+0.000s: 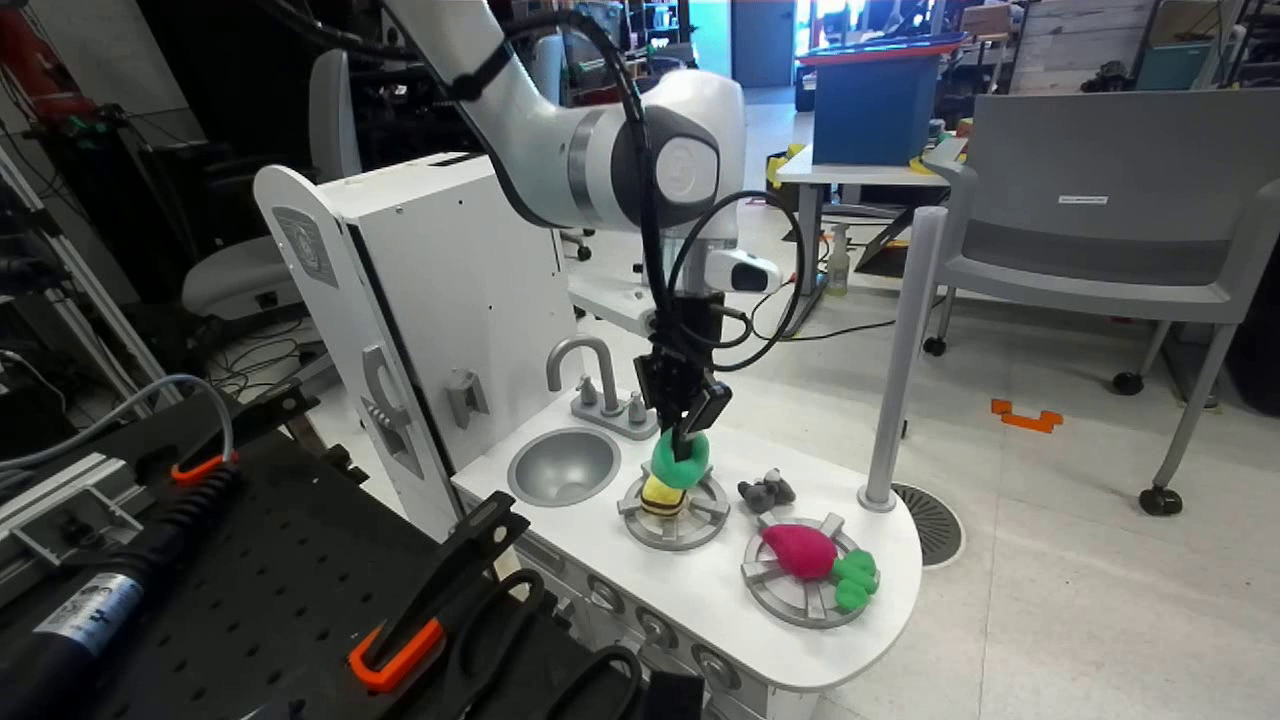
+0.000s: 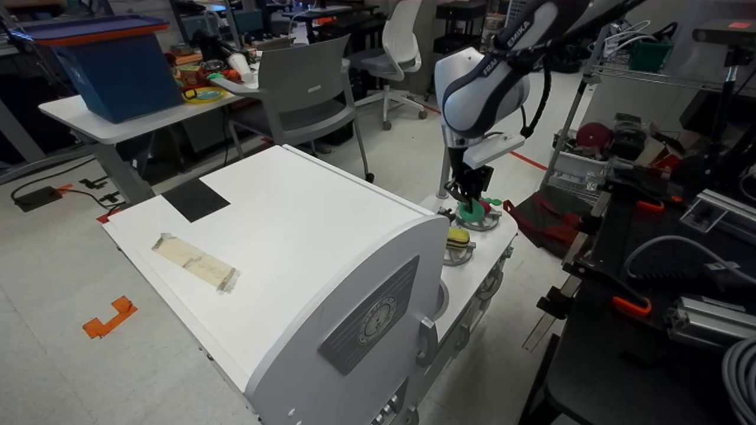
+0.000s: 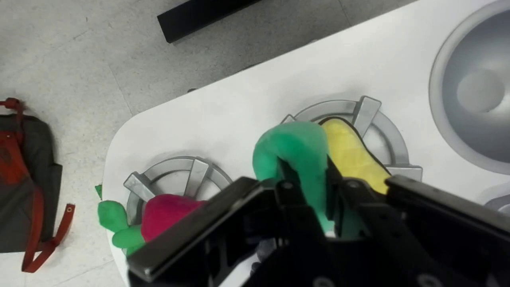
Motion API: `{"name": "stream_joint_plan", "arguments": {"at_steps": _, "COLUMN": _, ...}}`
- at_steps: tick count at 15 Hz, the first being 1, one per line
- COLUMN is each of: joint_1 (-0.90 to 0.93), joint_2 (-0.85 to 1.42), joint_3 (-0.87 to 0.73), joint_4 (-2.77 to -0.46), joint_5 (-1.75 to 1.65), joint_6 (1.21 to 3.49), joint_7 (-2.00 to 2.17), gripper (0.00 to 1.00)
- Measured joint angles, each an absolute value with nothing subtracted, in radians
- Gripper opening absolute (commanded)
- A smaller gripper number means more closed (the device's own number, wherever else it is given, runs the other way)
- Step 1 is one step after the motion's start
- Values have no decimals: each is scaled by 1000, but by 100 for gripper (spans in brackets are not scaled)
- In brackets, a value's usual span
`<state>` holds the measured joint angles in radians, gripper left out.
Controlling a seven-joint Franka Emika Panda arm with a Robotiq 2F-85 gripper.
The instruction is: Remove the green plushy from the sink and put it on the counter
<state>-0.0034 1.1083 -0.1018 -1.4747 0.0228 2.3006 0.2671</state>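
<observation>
A leafy pink plush lies on a gray burner. The pink plush has a small gray plush just beside it, a yellow-and-black plush and a gray post near it, and a gray chair, a blue bin and a red-strapped bag well apart from it.

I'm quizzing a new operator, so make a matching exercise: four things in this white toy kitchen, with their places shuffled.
1. Green rounded plush toy
2. Yellow dark-edged plush toy
3. Magenta and green plush toy
4. Grey curved faucet

A. On the grey end burner, farther from the round grey sink
B. Standing beside the sink
C. Held in the black gripper
D. On the grey sink-side burner

Pairs: 1C, 2D, 3A, 4B
</observation>
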Motion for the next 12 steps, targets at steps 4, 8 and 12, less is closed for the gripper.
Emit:
{"name": "stream_joint_plan", "arguments": {"at_steps": 4, "joint_1": 41, "joint_2": 1282, "joint_3": -152, "joint_4": -1286, "joint_5": 20, "joint_6": 2268, "joint_7": 357, "gripper": 4}}
{"name": "stream_joint_plan", "arguments": {"at_steps": 8, "joint_1": 37, "joint_2": 1353, "joint_3": -186, "joint_4": -1175, "joint_5": 18, "joint_6": 2196, "joint_7": 371, "gripper": 4}}
{"name": "stream_joint_plan", "arguments": {"at_steps": 12, "joint_1": 24, "joint_2": 1380, "joint_3": -189, "joint_4": -1118, "joint_5": 12, "joint_6": 2101, "joint_7": 370, "gripper": 49}}
